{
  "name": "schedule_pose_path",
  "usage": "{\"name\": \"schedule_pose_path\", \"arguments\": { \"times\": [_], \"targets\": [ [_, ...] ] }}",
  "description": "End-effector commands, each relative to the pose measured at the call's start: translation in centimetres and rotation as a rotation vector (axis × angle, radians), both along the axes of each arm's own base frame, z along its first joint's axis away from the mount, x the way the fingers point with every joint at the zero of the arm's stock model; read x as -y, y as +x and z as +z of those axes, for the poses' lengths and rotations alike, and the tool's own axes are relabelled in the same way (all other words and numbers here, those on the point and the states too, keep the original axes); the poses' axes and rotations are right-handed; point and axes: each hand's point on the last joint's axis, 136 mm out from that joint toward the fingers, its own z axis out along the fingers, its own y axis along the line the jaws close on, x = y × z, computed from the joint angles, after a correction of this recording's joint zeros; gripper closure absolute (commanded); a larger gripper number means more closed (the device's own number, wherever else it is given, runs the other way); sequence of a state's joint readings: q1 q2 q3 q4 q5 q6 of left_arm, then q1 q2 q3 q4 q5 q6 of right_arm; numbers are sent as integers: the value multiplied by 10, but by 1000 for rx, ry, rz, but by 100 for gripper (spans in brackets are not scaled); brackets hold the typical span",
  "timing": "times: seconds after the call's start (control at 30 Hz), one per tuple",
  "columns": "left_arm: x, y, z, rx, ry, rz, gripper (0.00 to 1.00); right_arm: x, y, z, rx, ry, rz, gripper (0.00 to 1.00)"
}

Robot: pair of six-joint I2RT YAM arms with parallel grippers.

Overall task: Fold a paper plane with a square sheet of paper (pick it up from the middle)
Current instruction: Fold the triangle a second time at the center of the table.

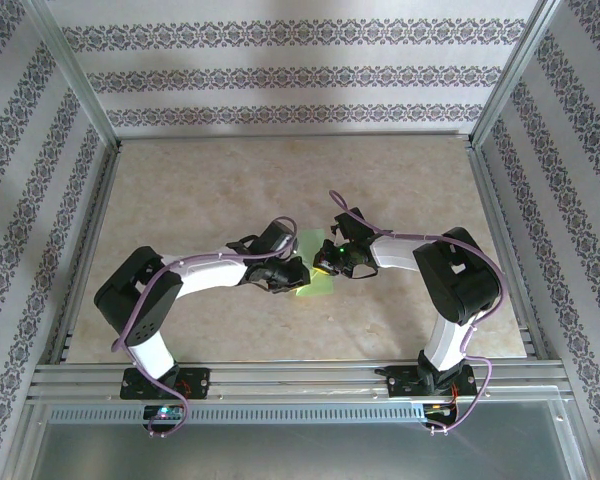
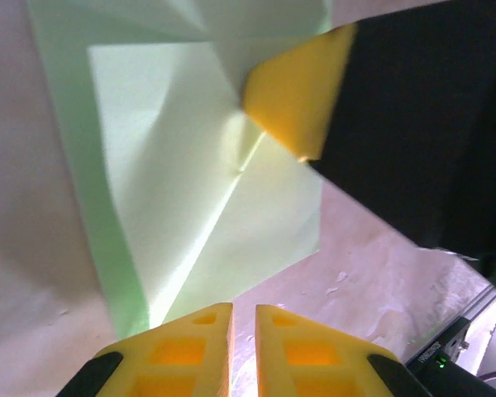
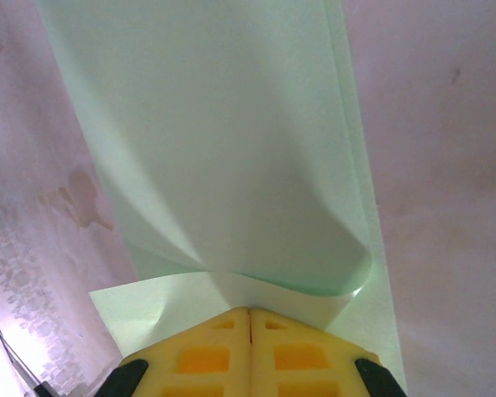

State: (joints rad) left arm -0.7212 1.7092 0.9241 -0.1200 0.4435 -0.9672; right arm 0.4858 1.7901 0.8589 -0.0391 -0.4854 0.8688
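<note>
The square sheet of paper (image 1: 318, 287), light green and partly folded, lies at the table's middle between both arms. In the left wrist view the paper (image 2: 190, 165) shows creases running to one point, and a raised flap leads up to the right gripper's yellow fingers (image 2: 293, 91). My right gripper (image 3: 250, 310) is shut, pinching the paper (image 3: 215, 149) where a flap curls up and over. My left gripper (image 2: 244, 308) stands just off the paper's near edge, its jaws a narrow slit apart with bare table showing between them. From above, the left gripper (image 1: 295, 275) and right gripper (image 1: 330, 265) almost touch.
The marble-patterned table (image 1: 230, 190) is bounded by aluminium rails (image 1: 300, 380) at the front and by frame posts and patterned walls at the sides and back. Both arms' elbows reach outward to left and right.
</note>
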Motion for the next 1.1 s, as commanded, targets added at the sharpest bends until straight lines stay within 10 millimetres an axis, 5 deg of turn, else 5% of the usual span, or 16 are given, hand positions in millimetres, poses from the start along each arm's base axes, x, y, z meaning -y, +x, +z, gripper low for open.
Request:
{"name": "schedule_pose_path", "arguments": {
  "times": [0.0, 0.57, 1.07],
  "targets": [
    [0, -5, -7, -24, 13, 11, 85, 28, -13, -32, -81, -125, -65, 97],
    [-17, -5, -33, -62, 89, 46, 87, 31, -16, -38, -102, -138, -68, 97],
    [-25, -1, -35, -57, 113, 69, 88, 32, -18, -39, -108, -142, -68, 97]
  ]
}}
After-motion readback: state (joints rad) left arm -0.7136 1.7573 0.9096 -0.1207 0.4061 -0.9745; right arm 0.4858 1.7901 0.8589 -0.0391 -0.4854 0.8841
